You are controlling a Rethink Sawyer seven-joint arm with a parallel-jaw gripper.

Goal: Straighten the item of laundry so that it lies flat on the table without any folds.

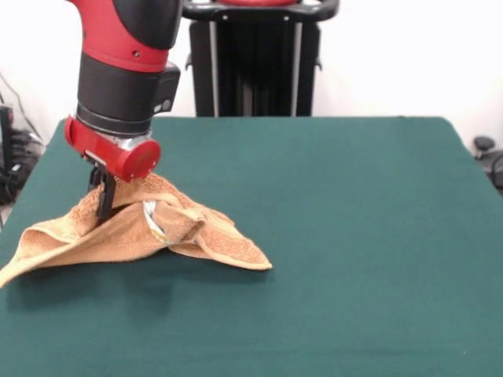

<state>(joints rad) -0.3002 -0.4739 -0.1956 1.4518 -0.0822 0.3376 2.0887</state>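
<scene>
**Towel bunched and lifted near the table's left edge**

Dark green felt covers the table [354, 236], which fills most of the front view, with a pale wall behind its far edge and a black stand [255, 59] rising beyond it. Some dark clutter sits off the left edge, and another dark object shows past the right edge.

At the left edge of the table, one corner of the orange-tan towel [118, 232] runs out flat to a point that reaches the table's rim. From there the terry cloth rises in a slope toward a peak, so the towel stands like a low tent instead of lying flat. The red and black arm [126, 71] comes down over that peak, and its black claw [104, 196] is pushed into the cloth at the top of the slope. The folds cover its tips, but the claw is clamped on the towel.

Just right of the claw, the cloth is doubled over itself, and a pale ribbed band [155, 220] shows along a curled hem in the middle of the heap. Further right, another corner drops to the table and lies flat, pointing toward the centre. The towel casts a soft shadow on the felt in front of it.
</scene>
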